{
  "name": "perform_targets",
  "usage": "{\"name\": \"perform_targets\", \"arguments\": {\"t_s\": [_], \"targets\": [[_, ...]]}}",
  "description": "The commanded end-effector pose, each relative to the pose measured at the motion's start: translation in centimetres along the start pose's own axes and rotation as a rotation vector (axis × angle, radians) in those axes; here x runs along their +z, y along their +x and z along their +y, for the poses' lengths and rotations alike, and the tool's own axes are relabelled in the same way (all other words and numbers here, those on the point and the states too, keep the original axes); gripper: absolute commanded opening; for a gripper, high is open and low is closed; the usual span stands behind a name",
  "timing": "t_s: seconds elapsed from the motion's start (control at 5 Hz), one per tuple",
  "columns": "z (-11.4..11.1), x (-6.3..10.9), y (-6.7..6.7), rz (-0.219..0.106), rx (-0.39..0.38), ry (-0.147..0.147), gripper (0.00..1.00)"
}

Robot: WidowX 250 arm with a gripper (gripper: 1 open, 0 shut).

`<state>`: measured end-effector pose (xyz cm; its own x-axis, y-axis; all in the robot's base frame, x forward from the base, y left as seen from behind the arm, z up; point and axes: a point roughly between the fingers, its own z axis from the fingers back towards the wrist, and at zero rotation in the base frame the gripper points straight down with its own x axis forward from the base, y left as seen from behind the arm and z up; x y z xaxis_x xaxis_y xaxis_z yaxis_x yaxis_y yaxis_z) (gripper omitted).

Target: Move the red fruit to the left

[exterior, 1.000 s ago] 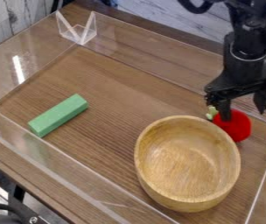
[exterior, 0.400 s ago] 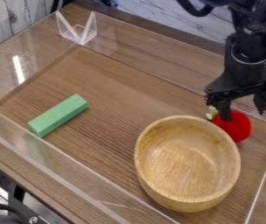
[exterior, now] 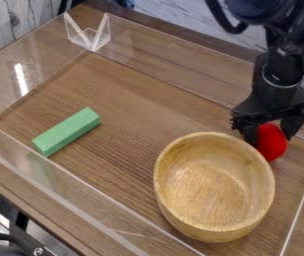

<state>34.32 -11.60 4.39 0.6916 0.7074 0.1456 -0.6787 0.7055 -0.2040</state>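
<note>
Around red fruit, close claw

There is one red fruit. There is one wooden bowl. There is one green block.

Single black arm enters from the top right corner, wrist angled steeply down toward the table surface. Gripper is low, close to the tabletop, jaws closing around the red fruit between them. Two dark fingers extend from the wrist block, one on each side, tips pointing down. Round black wrist housing sits directly above the fingers, with the upper links and cabling running up and out of view behind it
</note>
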Motion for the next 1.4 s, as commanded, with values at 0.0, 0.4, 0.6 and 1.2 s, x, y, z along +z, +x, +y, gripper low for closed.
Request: {"name": "perform_targets", "arguments": {"t_s": [0.0, 0.4, 0.6, 1.2], "targets": [[-1.9, 0.8, 1.3, -0.05, 0.009, -0.048, 0.0], [-2.3, 0.3, 2.0, -0.106, 0.004, -0.021, 1.0], [-2.5, 0.1, 2.4, -0.129, 0.002, -0.013, 0.0], [-2.1, -0.8, 2.8, -0.158, -0.003, 0.027, 0.0]]}}
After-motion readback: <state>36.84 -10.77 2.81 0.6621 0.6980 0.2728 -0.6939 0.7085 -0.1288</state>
